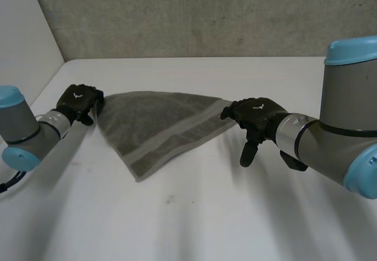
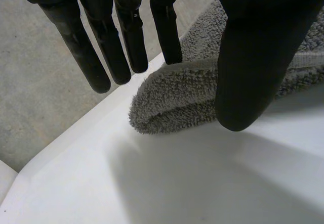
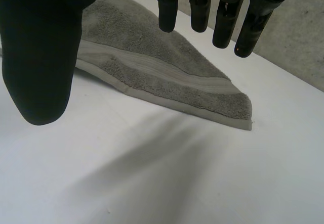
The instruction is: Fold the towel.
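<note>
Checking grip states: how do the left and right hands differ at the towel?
The left hand is at the towel's left corner, the right hand by its right corner. The left hand's thumb and fingers flank that corner; the right hand's flank nothing, and the towel lies past its fingertips. Both have straight fingers.

From high behind, looking down at the counter (image 1: 177, 214); close along the left hand (image 2: 253, 57) and right hand (image 3: 40, 47).
Overlapping on the towel (image 1: 159, 119).
</note>
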Motion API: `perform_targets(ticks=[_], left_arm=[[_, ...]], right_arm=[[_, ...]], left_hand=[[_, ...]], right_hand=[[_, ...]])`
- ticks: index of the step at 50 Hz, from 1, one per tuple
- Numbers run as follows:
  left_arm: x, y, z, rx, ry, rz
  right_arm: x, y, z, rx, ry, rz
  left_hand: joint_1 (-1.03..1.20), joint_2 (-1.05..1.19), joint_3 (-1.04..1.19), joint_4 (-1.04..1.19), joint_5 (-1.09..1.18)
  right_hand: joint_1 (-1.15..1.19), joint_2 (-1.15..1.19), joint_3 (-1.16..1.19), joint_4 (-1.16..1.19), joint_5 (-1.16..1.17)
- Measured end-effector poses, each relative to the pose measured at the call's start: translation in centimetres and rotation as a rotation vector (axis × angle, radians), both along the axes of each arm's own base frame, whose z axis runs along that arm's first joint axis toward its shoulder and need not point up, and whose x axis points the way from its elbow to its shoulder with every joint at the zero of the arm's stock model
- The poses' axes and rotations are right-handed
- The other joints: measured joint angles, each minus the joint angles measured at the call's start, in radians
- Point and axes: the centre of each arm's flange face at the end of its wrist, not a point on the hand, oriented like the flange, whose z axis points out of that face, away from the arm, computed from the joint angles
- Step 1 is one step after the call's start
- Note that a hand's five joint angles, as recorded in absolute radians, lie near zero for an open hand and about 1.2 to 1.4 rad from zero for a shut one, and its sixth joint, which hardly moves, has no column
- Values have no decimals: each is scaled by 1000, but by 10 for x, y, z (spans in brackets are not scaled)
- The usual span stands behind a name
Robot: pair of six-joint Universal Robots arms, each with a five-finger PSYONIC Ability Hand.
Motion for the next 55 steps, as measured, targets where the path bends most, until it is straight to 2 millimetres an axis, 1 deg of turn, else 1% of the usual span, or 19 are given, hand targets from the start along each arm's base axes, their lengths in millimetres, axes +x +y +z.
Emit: perform_targets(ticks=[5,6,9,13,19,25,26,28,31,33,35,38,39,41,42,44,45,48,55], left_arm=[[-2,-1,-1,-4,1,-2],[-2,-2,-1,-6,1,-2],[-4,-2,1,-18,1,-3],[-7,-3,9,-50,2,-5],[-16,3,36,-98,7,-7],[-38,49,102,-125,14,-12],[-38,49,102,-125,14,-12],[-45,76,130,-142,21,-20],[-48,91,143,-152,24,-24],[-54,121,167,-181,34,-34],[-59,141,180,-205,42,-46],[-67,163,192,-228,51,-63],[-74,179,199,-243,59,-79],[-77,185,201,-247,62,-85],[-84,200,206,-256,69,-102],[-88,208,208,-259,73,-112],[-96,223,210,-259,80,-130],[-108,243,212,-254,87,-155],[-125,271,208,-227,95,-186]], right_arm=[[0,0,-2,4,3,-1],[0,0,-2,5,3,-1],[0,0,-3,5,4,-1],[0,0,-3,4,4,-1],[0,-2,-1,-5,-5,-10],[-3,-9,16,32,-145,-104],[-3,-9,16,32,-145,-104],[-3,-8,22,88,-237,-146],[-3,-7,24,117,-280,-162],[0,-3,23,204,-372,-186],[4,1,19,259,-411,-189],[15,10,11,335,-449,-181],[23,16,6,377,-467,-172],[26,19,5,388,-473,-168],[38,27,-2,430,-494,-156],[42,29,-3,439,-501,-153],[55,37,-9,467,-526,-144],[66,42,-13,477,-551,-139],[93,49,-21,412,-644,-164]], left_hand=[[144,139,138,138,138],[289,297,296,296,288],[492,501,501,502,501],[517,548,549,550,541],[535,577,579,579,567],[539,582,584,584,574],[539,582,584,584,574],[540,584,585,586,574],[540,584,585,586,574],[540,585,586,586,574],[540,585,586,586,574],[540,586,586,586,574],[540,586,586,586,574],[540,586,586,586,574],[540,586,586,586,574],[540,587,586,586,574],[540,587,586,586,574],[540,587,586,587,574],[540,587,586,587,574]], right_hand=[[0,0,0,0,0],[0,0,0,0,0],[0,0,0,0,0],[0,0,0,0,0],[0,0,0,0,0],[0,0,0,0,0],[0,0,0,0,0],[0,0,0,0,0],[0,0,0,0,0],[0,0,0,0,0],[0,0,0,0,0],[0,0,0,0,0],[0,0,0,0,0],[0,0,0,0,0],[0,0,0,0,0],[0,0,0,0,0],[0,0,0,0,0],[0,0,0,0,0],[1,1,2,1,1]])
